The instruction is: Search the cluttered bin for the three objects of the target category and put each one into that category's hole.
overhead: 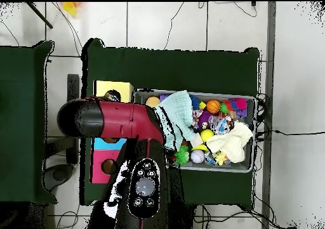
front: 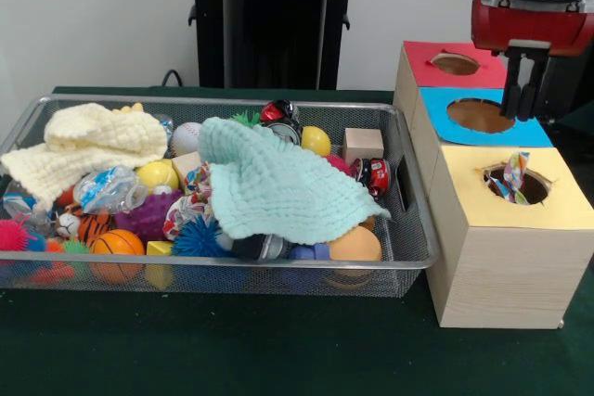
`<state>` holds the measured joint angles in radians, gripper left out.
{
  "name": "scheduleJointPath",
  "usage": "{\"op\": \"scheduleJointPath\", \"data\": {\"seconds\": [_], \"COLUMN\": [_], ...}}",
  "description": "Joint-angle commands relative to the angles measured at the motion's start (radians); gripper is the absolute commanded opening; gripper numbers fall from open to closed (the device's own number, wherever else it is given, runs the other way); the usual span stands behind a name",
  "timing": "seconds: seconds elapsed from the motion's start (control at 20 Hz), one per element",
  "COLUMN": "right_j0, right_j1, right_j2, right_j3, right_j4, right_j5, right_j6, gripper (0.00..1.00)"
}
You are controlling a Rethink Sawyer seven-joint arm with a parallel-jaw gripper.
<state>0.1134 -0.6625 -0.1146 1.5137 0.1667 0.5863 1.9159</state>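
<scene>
End effector [front: 524, 90] hangs over blue box hole [front: 481, 115], fingers closed, gripping nothing | wire bin [front: 408, 229] mid-surface, crowded with balls under mint cloth [front: 274, 187] and yellow cloth [front: 88, 141], hiding targets | yellow box hole [front: 516, 184] holds a crinkly wrapper [front: 513, 173], seemingly dropped there.

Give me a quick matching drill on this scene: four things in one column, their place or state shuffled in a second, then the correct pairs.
Things:
1. mint cloth
2. cream cloth
3. yellow-topped box
4. tool

Places or states:
A. has something colourful sticking out of its hole
B. hangs over the blue-topped box
C. draped over the toys in the middle of the bin
D. bunched at the bin's end away from the boxes

Pairs: 1-C, 2-D, 3-A, 4-B
</scene>
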Motion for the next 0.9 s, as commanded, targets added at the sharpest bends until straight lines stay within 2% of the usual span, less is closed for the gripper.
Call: {"op": "scheduleJointPath", "data": {"seconds": [0.05,0.9], "right_j0": [-0.016,-0.022], "right_j1": [-0.009,-0.003], "right_j2": [0.053,0.056], "right_j3": [0.092,0.096], "right_j4": [0.001,-0.002], "right_j5": [-0.029,-0.033], "right_j6": [0.134,0.130], "gripper": [0.00,0.00]}}
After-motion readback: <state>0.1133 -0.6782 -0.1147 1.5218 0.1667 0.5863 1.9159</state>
